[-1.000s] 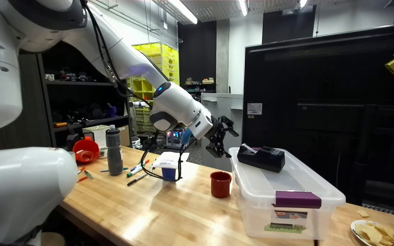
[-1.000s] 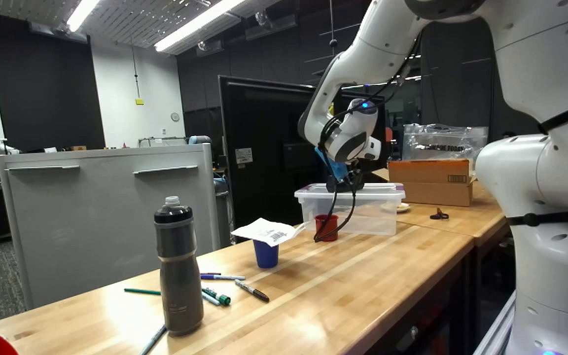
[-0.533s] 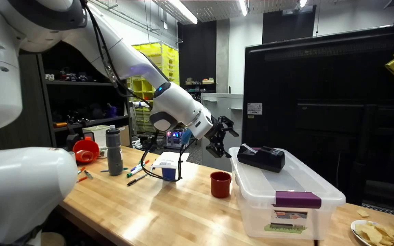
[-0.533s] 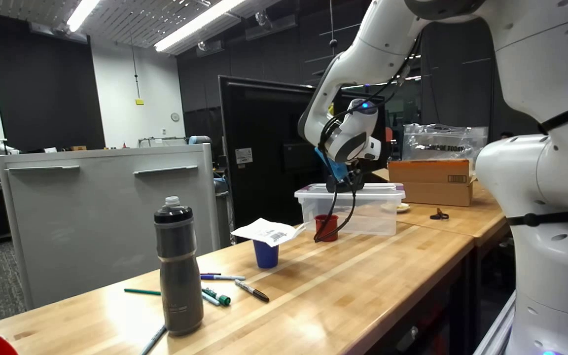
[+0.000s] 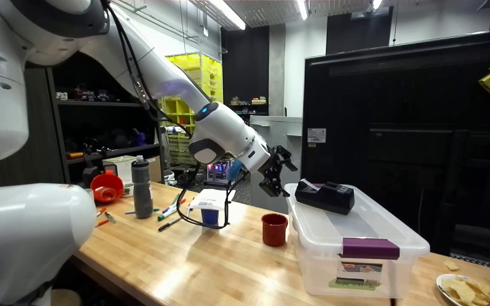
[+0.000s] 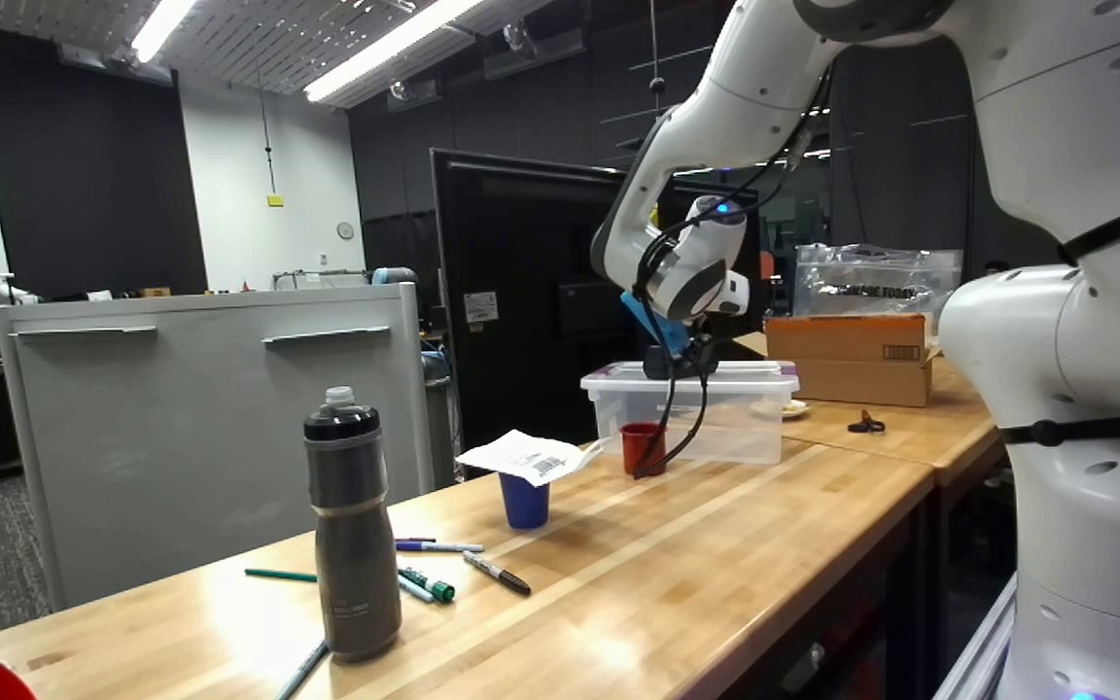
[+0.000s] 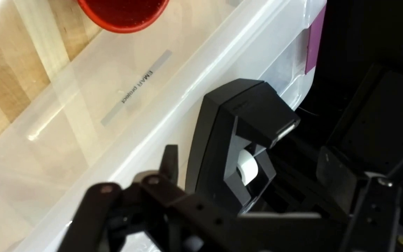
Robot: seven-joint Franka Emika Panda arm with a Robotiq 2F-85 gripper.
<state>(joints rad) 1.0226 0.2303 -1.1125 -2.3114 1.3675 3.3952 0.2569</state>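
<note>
Wooden desk (image 5: pixel 215 263) below, my wide-spread, empty tool (image 5: pixel 291 181) just crept toward the tape dispenser (image 5: pixel 328 200) (4 o'clock in an exterior view), so less gap.

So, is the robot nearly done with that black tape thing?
Not nearly, I think. Done: the gripper is open, close to the black tape dispenser. In hand: maybe the aiming; the empty jaws face it. Left: probably grabbing and lifting, as it rests on the box lid.
</note>
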